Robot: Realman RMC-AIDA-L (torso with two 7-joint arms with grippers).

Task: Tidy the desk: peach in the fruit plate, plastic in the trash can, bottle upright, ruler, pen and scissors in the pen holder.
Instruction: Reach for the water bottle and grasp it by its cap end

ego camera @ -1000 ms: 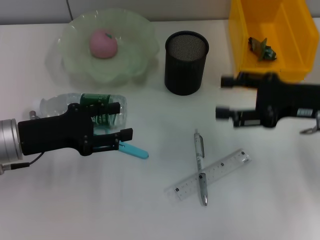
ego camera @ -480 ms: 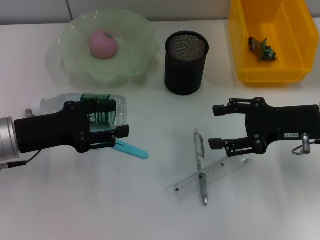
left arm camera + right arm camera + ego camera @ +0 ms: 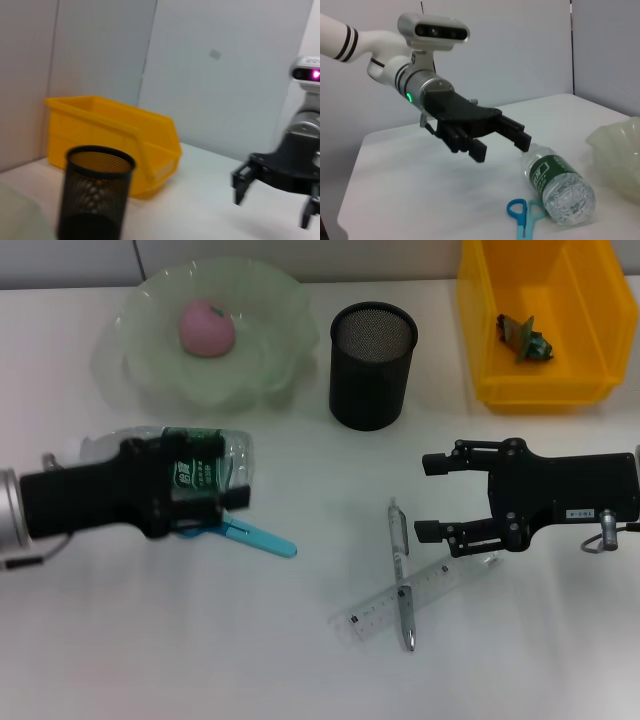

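White surface [image 3: 150, 640], pale wall panels behind. Bottle [image 3: 210, 462] lying on its side near the fruit plate [image 3: 270, 360]; left end effector [image 3: 215, 502] hanging over it, fingers spread, not gripping. Scissors [image 3: 262, 538] lying just beside. Right end effector [image 3: 430, 497] hovering spread above the ruler [image 3: 440, 580] crossed by the pen [image 3: 399, 550].

We see white surface [image 3: 200, 640], matte, filling most of head view. Behind it, pale grey wall panels [image 3: 225, 75] with vertical seams, plain. Small grey mark on one panel in left wrist view. We also spot a black mesh cup and a yellow bin.
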